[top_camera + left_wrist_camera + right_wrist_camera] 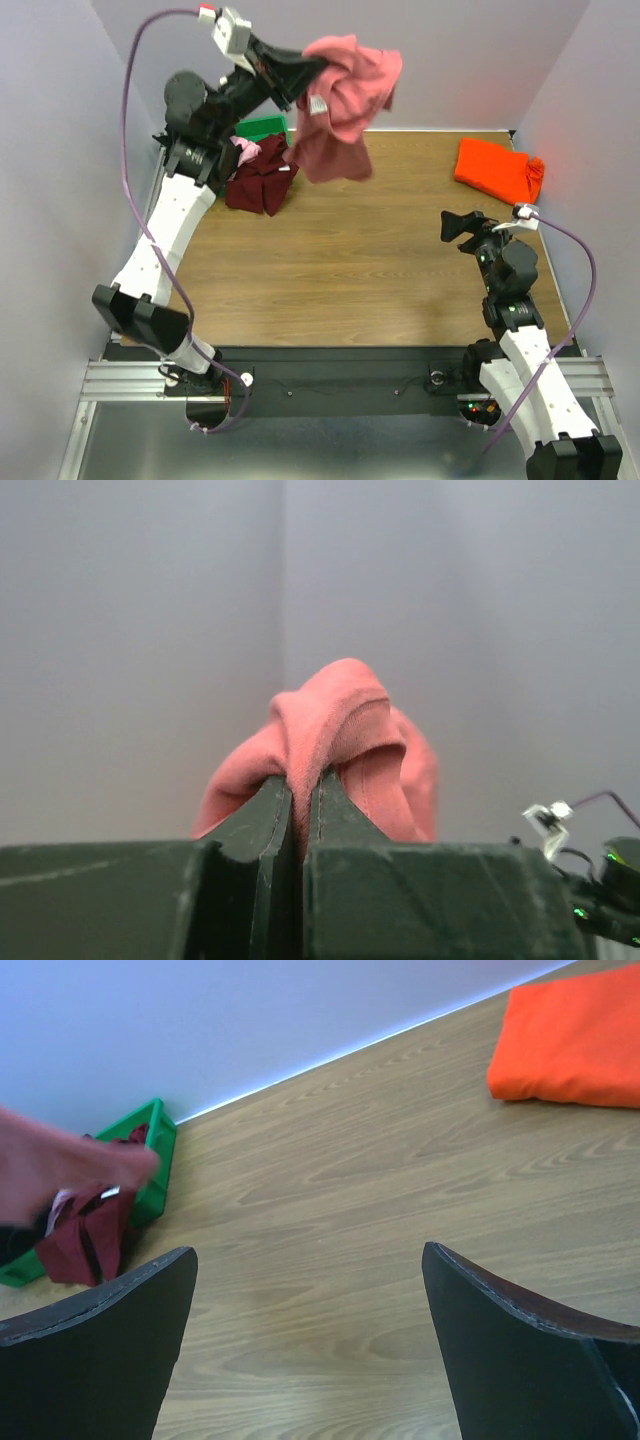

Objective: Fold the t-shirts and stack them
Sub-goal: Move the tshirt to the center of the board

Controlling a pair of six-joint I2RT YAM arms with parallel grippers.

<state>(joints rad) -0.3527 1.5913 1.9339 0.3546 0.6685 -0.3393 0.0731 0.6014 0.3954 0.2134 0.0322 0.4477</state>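
My left gripper (312, 68) is shut on the salmon-pink t-shirt (340, 105) and holds it bunched high above the back of the table; its white neck label shows. In the left wrist view the pink cloth (330, 750) is pinched between the closed jaws of my left gripper (300, 780). A folded bright orange t-shirt (497, 170) lies at the back right, also in the right wrist view (570, 1040). A dark maroon t-shirt (260, 180) spills from the bin, with a light pink one (245, 150) on it. My right gripper (452, 226) is open and empty over the wood (310, 1260).
A green plastic bin (262, 128) stands at the back left against the wall, also in the right wrist view (150, 1160). The wooden table (370, 270) is bordered by grey walls at back and sides.
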